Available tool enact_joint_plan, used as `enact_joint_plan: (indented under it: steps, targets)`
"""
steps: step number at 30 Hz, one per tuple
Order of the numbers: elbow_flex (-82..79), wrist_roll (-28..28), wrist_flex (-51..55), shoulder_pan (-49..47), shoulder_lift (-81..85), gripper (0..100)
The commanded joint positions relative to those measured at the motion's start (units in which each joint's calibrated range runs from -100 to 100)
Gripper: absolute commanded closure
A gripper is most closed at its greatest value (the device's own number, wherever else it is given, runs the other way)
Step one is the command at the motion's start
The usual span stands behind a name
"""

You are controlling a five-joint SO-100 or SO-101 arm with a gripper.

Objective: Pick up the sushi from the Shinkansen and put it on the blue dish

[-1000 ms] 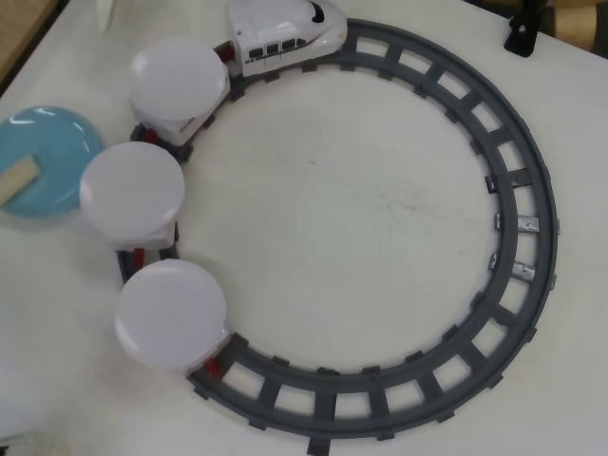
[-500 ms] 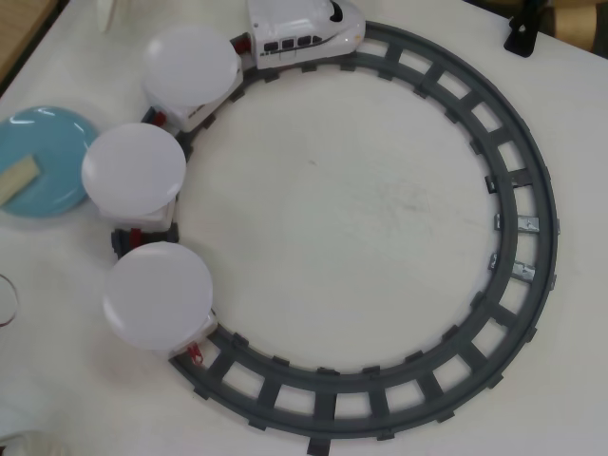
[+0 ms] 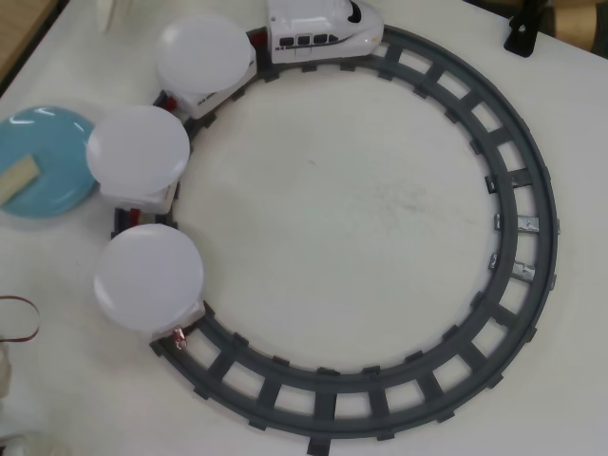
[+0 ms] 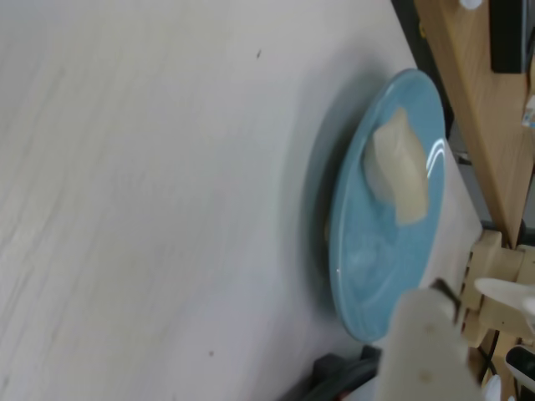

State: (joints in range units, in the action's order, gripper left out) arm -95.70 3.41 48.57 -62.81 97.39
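The overhead view takes in the whole grey track [image 3: 513, 218] on the white table [image 3: 342, 199], with the Shinkansen [image 3: 323, 27] at its top and three white plates [image 3: 138, 145] trailing behind on its cars. Only a bit of the track shows in the wrist view, which is mostly filled by bare table [image 4: 142, 192] and the dish [image 4: 380, 259] seen nearly edge-on.

Only the wrist view shows any of the gripper [image 4: 426, 347]: a pale blurred finger at the bottom right. Whether the jaws are apart or together cannot be told, and nothing is seen between them. The sushi [image 4: 395, 171] lies on the dish, clear of that finger and further into the picture than it. From overhead the sushi [image 3: 17, 180] sits at the left edge of the dish [image 3: 47, 161], partly cut by the frame.

It is a small cream-beige block, flat and rectangular from above, softly rounded and pale from the wrist camera.
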Motion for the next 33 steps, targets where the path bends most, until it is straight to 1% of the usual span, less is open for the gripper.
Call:
enact_joint_plan:
  steps: [1,33]
  targets:
    - [-1.41,0.25,-0.97,0.31,0.71,81]
    - [-1.05,0.67,-0.21,-1.63,0.54,81]
